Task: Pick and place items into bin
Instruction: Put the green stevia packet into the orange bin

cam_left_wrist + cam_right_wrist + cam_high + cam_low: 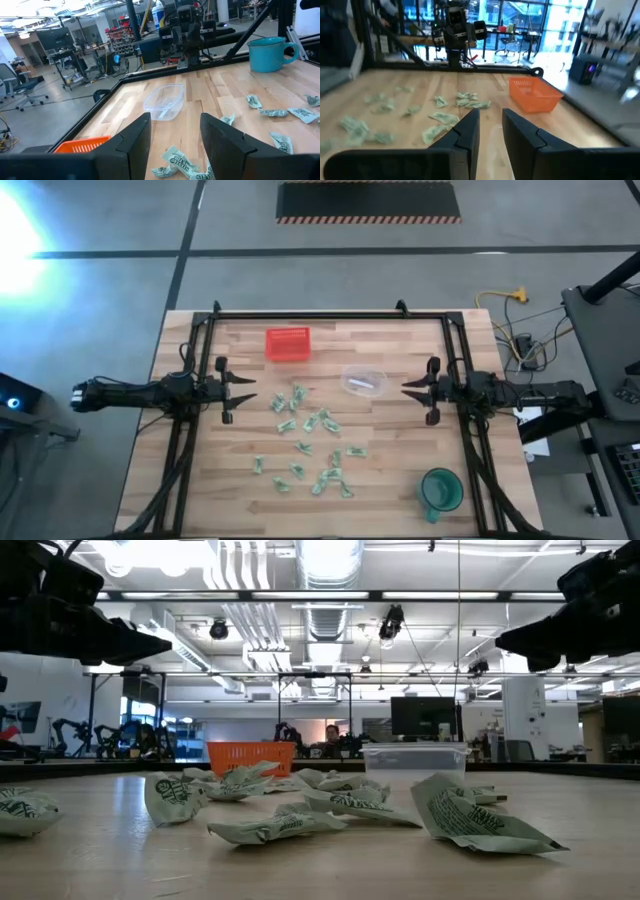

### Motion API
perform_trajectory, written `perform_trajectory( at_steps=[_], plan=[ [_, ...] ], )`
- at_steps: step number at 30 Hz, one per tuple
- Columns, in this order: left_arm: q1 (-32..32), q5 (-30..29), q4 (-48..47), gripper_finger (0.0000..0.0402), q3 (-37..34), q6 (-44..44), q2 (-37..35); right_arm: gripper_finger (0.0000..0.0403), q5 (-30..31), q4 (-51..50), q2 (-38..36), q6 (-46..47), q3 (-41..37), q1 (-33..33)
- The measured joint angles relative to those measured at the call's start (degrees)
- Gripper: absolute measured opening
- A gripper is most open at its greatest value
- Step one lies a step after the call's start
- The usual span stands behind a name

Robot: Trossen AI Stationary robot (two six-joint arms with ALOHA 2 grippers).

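Several small pale green crinkly wrapped pieces (312, 442) lie scattered on the middle of the wooden table, also seen up close in the low view (340, 802). The red bin (288, 343) stands toward the far edge and looks orange in the wrist views (534, 95). My left gripper (250, 389) hovers open at the left of the pieces, above the table (175, 135). My right gripper (407, 388) hovers open at the right, facing it (491, 125). Neither touches anything.
A clear plastic container (363, 381) sits on the table between the pieces and my right gripper. A teal mug (440, 490) stands near the table's near right corner. Dark frame rails (330, 315) run along the far edge and both sides.
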Motion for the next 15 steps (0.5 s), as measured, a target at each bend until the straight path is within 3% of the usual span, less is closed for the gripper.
perform_trajectory(
  at_steps=[5, 12, 15],
  plan=[
    [0.0, 0.0, 0.0, 0.0155, 0.0, 0.0, 0.0, 0.0073, 0.0, 0.0, 0.0, 9.2, 0.0, 0.0],
    [0.0, 0.0, 1.3, 0.0155, 0.0, 0.0, 0.0, 0.0073, 0.2, 0.1, 0.0, 8.1, 0.0, 0.0],
    [0.0, 0.0, 3.9, 0.0155, 0.0, -0.1, 0.0, 0.0073, 2.0, 1.2, 0.0, 3.5, 0.0, 0.0]
  ],
)
